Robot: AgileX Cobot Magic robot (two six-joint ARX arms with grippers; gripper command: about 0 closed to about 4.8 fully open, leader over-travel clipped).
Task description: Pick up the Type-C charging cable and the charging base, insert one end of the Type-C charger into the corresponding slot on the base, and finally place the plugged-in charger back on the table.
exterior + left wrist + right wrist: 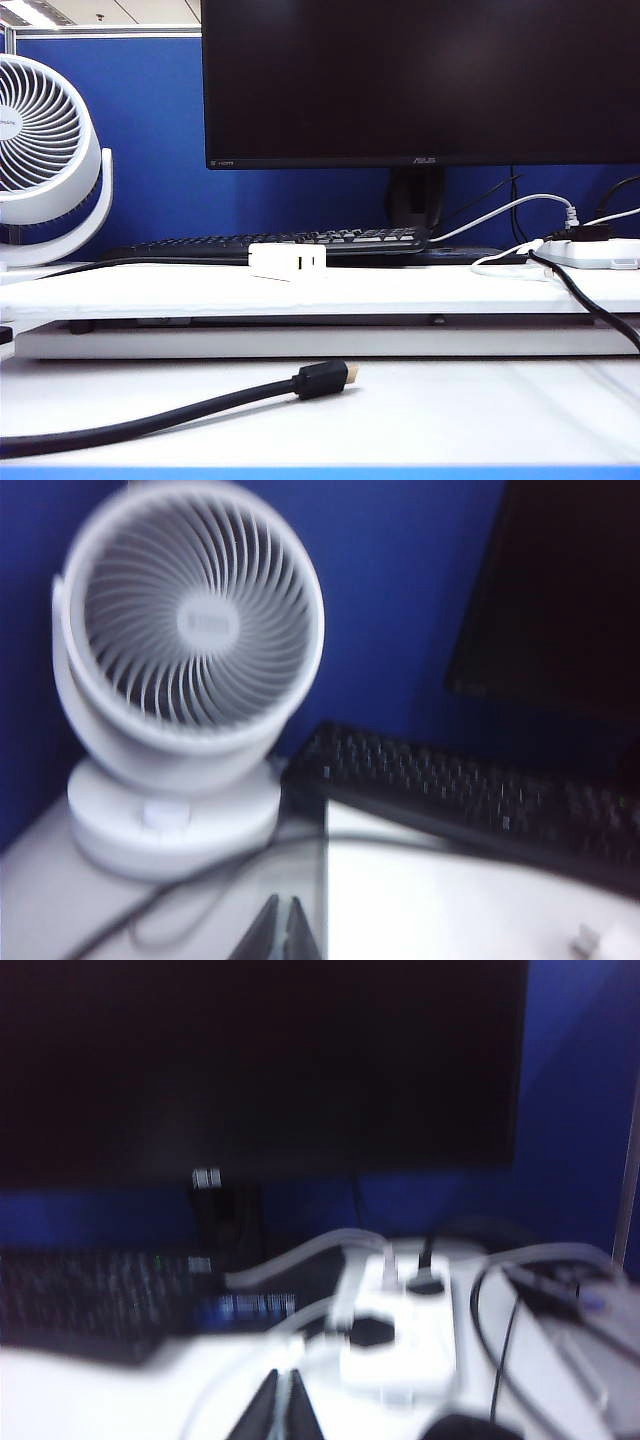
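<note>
Both grippers, left (pixel 281 930) and right (pixel 281 1405), jaws closed empty, far from charging base (pixel 287 261)

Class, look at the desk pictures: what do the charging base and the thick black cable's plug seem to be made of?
Charging base: probably hard plastic, smooth white with a slight sheen and crisp edges around its dark openings. Black cable: seemingly a matte rubbery jacket, bending loosely; its plug looks like moulded black plastic with a gold-coloured, likely metal, tip.

Charging base (pixel 287 262) before keyboard (pixel 270 244)
</note>
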